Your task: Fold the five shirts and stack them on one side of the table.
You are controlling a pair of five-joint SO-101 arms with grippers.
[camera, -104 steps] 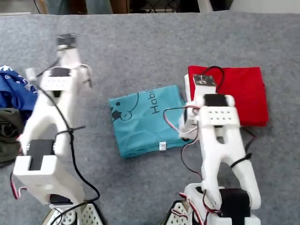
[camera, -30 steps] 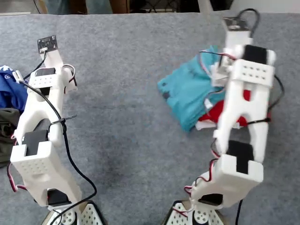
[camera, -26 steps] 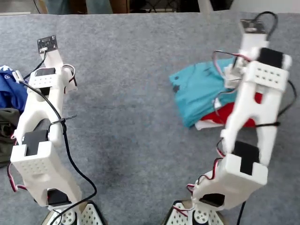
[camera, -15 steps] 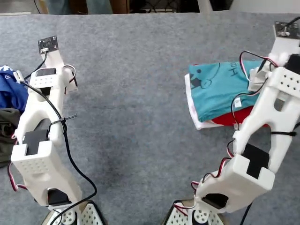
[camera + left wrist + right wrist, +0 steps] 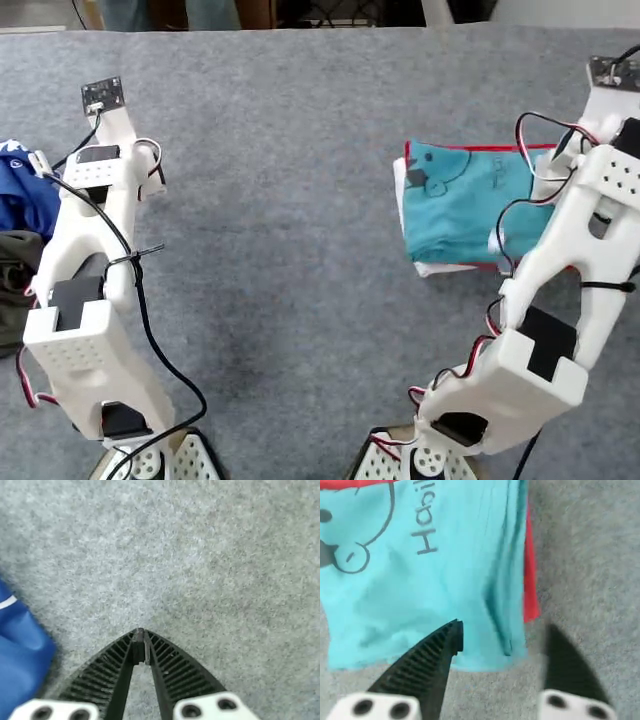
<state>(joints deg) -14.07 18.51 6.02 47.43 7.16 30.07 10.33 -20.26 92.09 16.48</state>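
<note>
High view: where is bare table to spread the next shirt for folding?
The widest bare patch is the middle of the table, between the left arm and the teal shirt stacked on the red shirt. The far strip is bare too. Crowded: the left edge, where the blue shirt and a dark garment lie.

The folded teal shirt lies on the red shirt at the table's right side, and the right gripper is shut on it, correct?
No: the right gripper is open, as the right wrist view shows. The folded teal shirt does lie on the red shirt.
</note>
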